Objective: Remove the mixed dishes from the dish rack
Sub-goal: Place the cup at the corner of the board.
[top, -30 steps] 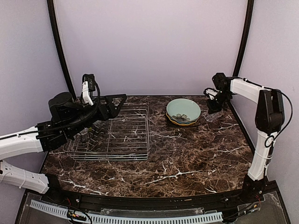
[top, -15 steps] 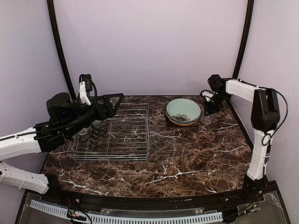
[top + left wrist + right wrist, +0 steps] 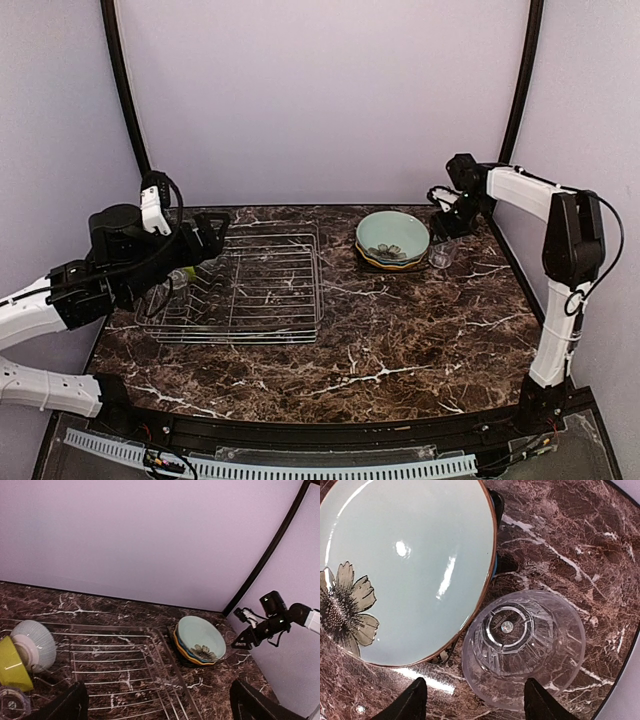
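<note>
**A:** Dark marble table [image 3: 400,340], yes. Where is the clear glass [image 3: 522,647]?

**B:** Upright, well right of the dish rack [image 3: 260,300], past the flower plate [image 3: 410,555]. The right gripper [image 3: 476,685] is above it, fingers spread, gripping nothing.

**A:** And the left gripper [image 3: 159,690]?

**B:** Over the rack, fingers wide apart, empty. A yellow-green bowl [image 3: 11,662] is at the rack's left end.

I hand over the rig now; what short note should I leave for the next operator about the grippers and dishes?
Left gripper: open, empty, over the dish rack.
Right gripper: open, above a clear glass standing on the table.
Done: plate stack on the table, flower plate on top; one glass out.
To do: yellow-green bowl, pale ribbed bowl and second glass are in the rack.
</note>
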### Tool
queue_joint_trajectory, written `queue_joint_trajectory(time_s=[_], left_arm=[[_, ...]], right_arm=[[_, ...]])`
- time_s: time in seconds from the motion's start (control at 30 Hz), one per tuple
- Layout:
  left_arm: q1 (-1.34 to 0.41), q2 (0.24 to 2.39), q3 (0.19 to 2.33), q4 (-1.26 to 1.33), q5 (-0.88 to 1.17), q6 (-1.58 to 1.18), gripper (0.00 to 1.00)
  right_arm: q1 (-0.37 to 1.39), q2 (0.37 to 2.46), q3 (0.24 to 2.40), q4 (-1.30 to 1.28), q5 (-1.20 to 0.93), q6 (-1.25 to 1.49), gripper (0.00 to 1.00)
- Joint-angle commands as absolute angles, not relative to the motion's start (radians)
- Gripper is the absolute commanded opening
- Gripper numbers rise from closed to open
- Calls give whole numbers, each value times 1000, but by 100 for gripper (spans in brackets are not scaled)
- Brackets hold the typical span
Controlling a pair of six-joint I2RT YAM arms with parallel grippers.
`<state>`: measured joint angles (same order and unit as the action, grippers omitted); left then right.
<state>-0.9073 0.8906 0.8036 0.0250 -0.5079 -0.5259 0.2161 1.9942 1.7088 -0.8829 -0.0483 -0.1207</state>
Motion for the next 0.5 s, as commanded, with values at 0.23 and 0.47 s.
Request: queue_joint_trajectory(time_s=[0.23,0.47], left_arm=[[-679,792,896,-630,-608,-693,99],[-545,906,941,-766,-541,-588,99]], right_arm=[[222,1760,1628,-791,-123,-101,99],[222,1638,1593,-732,-242,-68,99]])
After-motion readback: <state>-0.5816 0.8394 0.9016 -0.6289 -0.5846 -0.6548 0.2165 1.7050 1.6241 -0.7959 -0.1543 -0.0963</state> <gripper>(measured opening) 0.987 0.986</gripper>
